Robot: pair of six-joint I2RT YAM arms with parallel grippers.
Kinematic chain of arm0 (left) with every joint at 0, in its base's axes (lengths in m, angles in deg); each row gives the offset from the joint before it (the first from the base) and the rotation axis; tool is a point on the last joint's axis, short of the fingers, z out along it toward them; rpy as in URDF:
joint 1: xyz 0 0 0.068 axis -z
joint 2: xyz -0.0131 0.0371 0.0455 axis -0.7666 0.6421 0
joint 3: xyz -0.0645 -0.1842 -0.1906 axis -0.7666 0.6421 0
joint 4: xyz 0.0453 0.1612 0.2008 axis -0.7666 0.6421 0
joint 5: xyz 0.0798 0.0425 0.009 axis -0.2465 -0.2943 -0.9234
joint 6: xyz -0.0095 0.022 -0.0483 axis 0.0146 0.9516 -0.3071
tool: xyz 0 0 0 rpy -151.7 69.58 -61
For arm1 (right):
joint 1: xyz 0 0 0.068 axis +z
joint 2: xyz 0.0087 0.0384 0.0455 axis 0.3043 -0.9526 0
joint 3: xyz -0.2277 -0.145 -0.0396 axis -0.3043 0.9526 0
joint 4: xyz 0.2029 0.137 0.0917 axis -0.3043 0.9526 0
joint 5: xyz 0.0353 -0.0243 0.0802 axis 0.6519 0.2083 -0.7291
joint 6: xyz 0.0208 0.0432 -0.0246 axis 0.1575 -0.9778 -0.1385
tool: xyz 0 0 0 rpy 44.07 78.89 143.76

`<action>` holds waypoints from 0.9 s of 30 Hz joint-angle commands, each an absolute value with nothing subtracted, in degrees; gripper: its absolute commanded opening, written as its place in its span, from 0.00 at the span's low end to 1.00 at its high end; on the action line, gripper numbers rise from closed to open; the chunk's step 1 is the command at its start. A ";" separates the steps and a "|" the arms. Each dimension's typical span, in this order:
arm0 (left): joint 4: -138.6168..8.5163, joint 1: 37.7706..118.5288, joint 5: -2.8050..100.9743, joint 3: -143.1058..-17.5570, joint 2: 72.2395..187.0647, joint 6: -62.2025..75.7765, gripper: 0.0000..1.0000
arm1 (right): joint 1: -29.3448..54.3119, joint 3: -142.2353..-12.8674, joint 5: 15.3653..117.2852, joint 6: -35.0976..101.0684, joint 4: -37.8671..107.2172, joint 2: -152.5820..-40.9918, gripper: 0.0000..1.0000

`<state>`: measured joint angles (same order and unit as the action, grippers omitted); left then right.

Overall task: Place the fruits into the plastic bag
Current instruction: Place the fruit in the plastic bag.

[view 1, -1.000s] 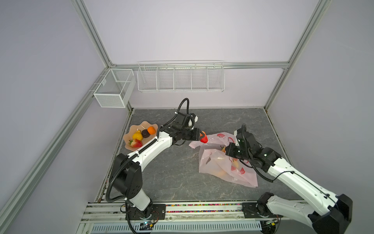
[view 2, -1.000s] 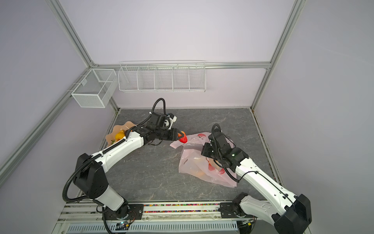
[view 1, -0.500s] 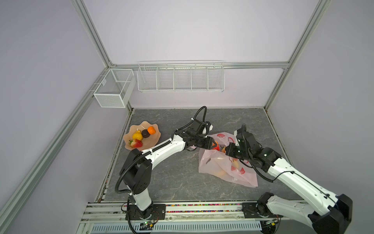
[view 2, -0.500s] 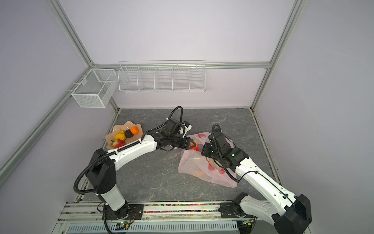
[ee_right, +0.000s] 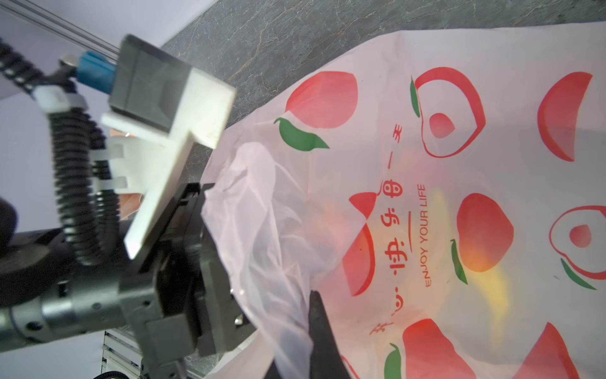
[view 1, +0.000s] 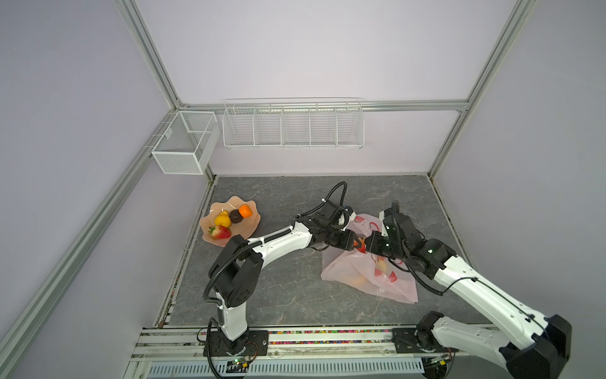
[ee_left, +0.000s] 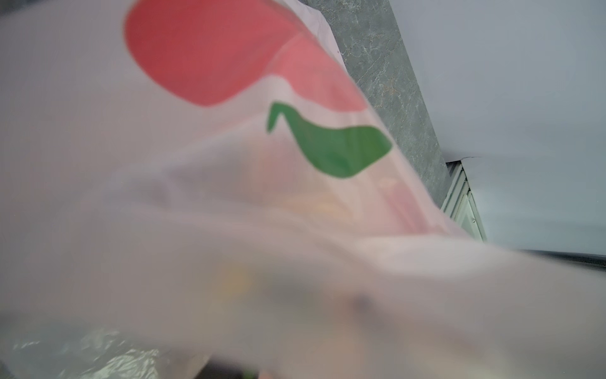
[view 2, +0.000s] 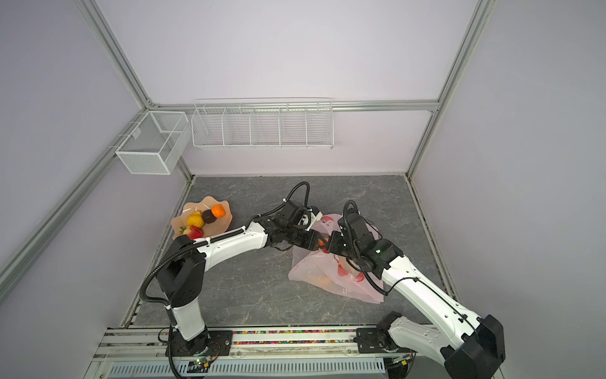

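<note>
The pale pink plastic bag (view 1: 344, 267) (view 2: 311, 267) lies right of the table's centre, and yellowish fruits (view 1: 358, 279) show faintly through its film. My right gripper (view 1: 368, 244) (ee_right: 312, 297) is shut on the bag's bunched rim and holds the mouth up. My left gripper (view 1: 356, 243) (view 2: 320, 242) reaches into that mouth, shut on a red strawberry (view 1: 361, 248). Bag film (ee_left: 131, 164) covers the left wrist view and hides the jaws there. A yellow pear (view 1: 223, 219), a dark brown piece (view 1: 235, 215), an orange (view 1: 245, 211) and a strawberry (view 1: 221, 232) lie in the peach dish.
The peach wavy-edged dish (view 1: 253, 225) stands at the table's left edge. Two white wire baskets (view 1: 293, 126) hang on the back and left walls. The two grippers stand almost tip to tip over the bag mouth. Both arm bases sit on the front rail (view 1: 295, 338).
My left arm has moved right and down from the bag's left edge to the bag mouth, carrying the strawberry. The right arm and the bag have stayed put.
</note>
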<state>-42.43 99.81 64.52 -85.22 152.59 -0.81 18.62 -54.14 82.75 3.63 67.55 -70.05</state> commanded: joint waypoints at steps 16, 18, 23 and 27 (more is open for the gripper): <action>-59.88 102.21 77.93 -89.63 164.05 -13.40 0.27 | 18.11 -52.30 81.14 -1.03 61.61 -69.00 0.06; -58.84 102.17 77.85 -90.20 164.24 -12.62 0.38 | 18.13 -52.39 81.07 -1.10 61.04 -69.11 0.06; -59.34 102.20 81.31 -91.11 165.45 -13.35 0.64 | 17.98 -52.35 80.65 -1.48 60.06 -69.48 0.06; -59.17 102.09 81.96 -90.66 164.80 -13.20 0.69 | 17.82 -52.30 80.81 -1.35 60.60 -69.25 0.06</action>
<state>-57.56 101.78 79.42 -89.22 164.61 -13.29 18.25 -53.29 81.46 -0.39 61.47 -69.92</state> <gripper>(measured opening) 0.686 0.063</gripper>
